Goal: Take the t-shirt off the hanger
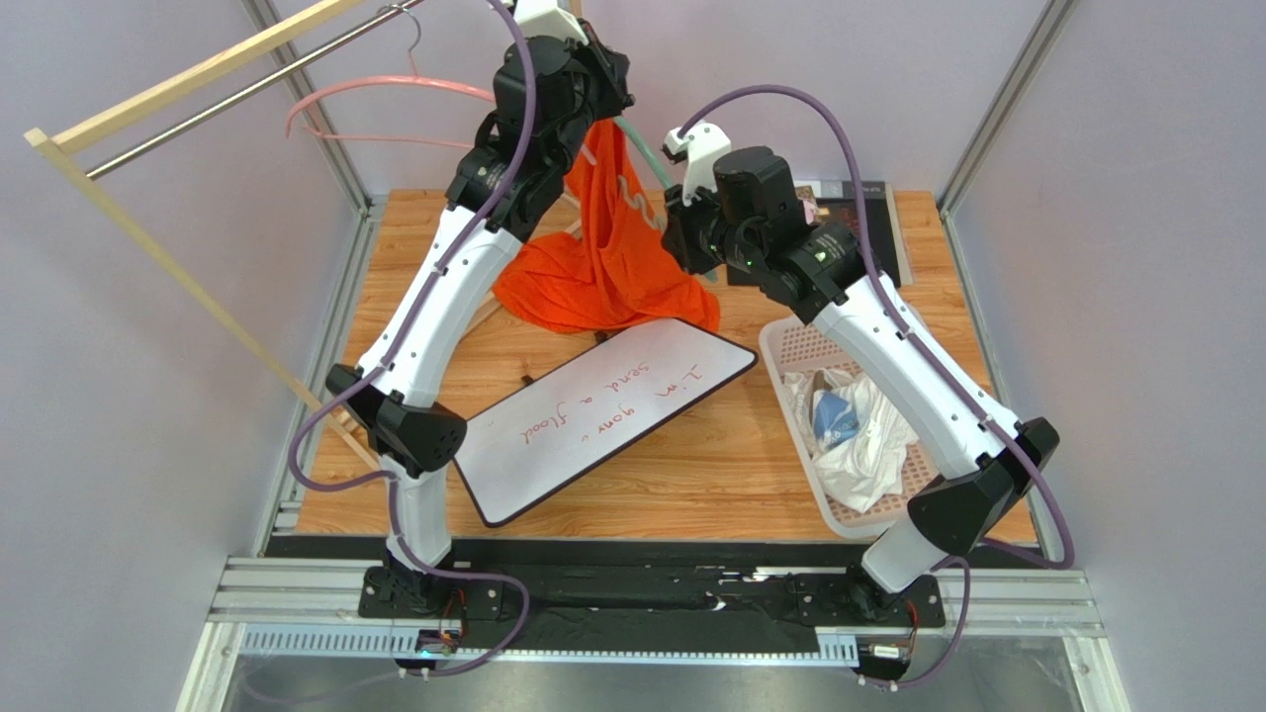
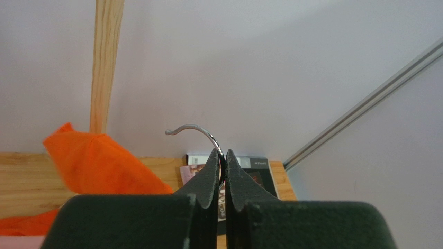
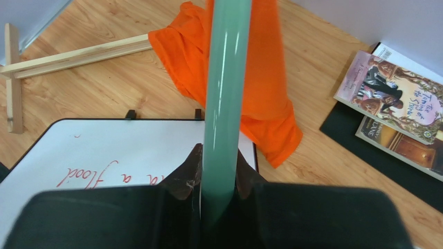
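Observation:
An orange t-shirt [image 1: 602, 260] hangs from a green hanger [image 1: 642, 156] held up over the back of the table, and its lower part pools on the wood. My left gripper [image 2: 222, 158] is shut on the hanger's metal hook [image 2: 200, 129], with orange t-shirt cloth [image 2: 99, 166] below and to its left. My right gripper [image 3: 218, 155] is shut on one green hanger arm [image 3: 226, 78], which runs up between its fingers. The t-shirt [image 3: 265, 104] drapes behind that arm. In the top view the right gripper [image 1: 687, 223] sits at the shirt's right side.
A whiteboard [image 1: 602, 408] with red writing lies mid-table. A white basket [image 1: 795, 344] holding cloths stands at the right. Books [image 3: 395, 98] lie on a black mat at the back right. A wooden clothes rack [image 1: 193, 89] with a pink hanger [image 1: 372, 92] stands at the left.

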### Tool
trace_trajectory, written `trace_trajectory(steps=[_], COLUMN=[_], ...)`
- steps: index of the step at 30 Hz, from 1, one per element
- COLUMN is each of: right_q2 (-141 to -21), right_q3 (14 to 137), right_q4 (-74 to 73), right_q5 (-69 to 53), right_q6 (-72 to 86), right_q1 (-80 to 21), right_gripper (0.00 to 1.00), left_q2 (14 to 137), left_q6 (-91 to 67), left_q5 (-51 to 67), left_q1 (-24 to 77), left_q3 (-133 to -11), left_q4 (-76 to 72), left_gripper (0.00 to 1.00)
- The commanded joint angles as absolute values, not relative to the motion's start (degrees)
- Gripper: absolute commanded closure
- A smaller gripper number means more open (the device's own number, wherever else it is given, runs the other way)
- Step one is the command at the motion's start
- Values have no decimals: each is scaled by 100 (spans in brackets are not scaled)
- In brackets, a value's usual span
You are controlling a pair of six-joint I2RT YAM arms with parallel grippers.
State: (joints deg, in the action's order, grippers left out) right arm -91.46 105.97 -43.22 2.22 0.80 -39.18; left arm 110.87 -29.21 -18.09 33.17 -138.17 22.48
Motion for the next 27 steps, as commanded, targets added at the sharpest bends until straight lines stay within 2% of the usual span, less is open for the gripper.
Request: trace_trajectory(steps=[1, 2, 4, 5, 7, 10, 14, 16, 21, 24, 27], right_q2=[-8605, -8552, -8464, -8420, -8402, -8376, -8262, -8139, -7805, -7550, -7392], right_q3=[10372, 10319, 10196, 10169, 10143, 10116, 10003, 9932, 9712, 9651, 9659], right_q4=[-3525, -3472, -3340, -3314, -3278, -3278, -3305, -3322, -3401, -3428, -3463], right_q5=[861, 887, 1098, 1099, 1134, 1029, 722, 484, -191, -517, -720], right_q6=[-35, -35, 130, 132, 167, 228, 377, 448, 492, 518, 632], right_q1=[-3893, -3885, -3893, -3876, -3867, -3762, -3473, -3314, -3068, -2945, -2831], right_gripper=[100, 100, 100, 100, 100, 100, 100, 100, 100, 100, 100], left_q2=[10723, 10670, 10618, 10556, 10495, 10415, 10170, 9968, 9695, 9817, 10194], left_q6=[-2883, -2883, -2997, -3032, -3137, -3155, -3094, -3015, -2936, -2786, -2804], left_q5=[-1741, -1679, -1679, -1644, -1565, -1302, -1213, -1117, -625, -36, 465], left_q1=[3349, 3349, 3349, 3349, 3349, 3349, 3340, 3331, 3270, 3261, 3234], left_q3=[-13958, -13844, -13738, -13650, -13579, -13518, -13133, -12938, -12349, -12339, -12656], left_q4=[1864, 1837, 1819, 1819, 1828, 1881, 1872, 1811, 1740, 1906, 2425], left_gripper=[100, 98, 87, 72, 60, 31, 30, 36, 40, 29, 27])
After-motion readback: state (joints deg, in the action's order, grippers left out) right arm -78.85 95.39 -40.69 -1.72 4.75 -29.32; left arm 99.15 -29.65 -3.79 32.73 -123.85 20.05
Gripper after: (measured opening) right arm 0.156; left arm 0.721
